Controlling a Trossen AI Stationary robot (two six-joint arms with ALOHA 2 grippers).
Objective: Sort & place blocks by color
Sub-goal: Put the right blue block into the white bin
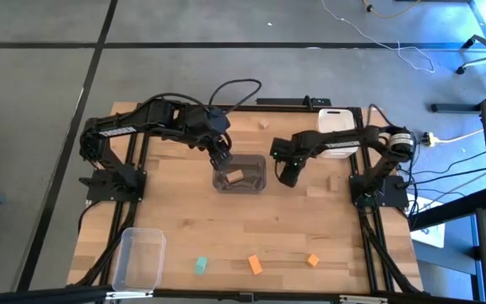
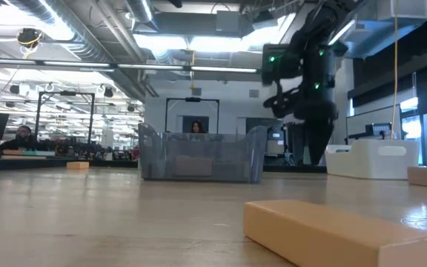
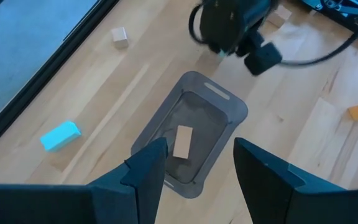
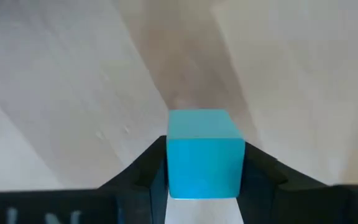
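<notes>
My right pincer [image 4: 204, 171] clamps a teal block [image 4: 204, 152] squarely between its fingers; my left pincer [image 3: 194, 165] hangs open above the grey bin [image 3: 229, 102].

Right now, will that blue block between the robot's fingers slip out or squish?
The teal block looks hard with flat faces, so it probably won't squish. The right gripper presses on two flat sides, so it likely stays put. Its smooth paint might slide a bit.

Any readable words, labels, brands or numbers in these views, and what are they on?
None can be read. Faint pale marks on the right gripper, well to the left of the teal block it holds, are too blurred and cropped to make out. The bins, blocks and table show no lettering.
</notes>
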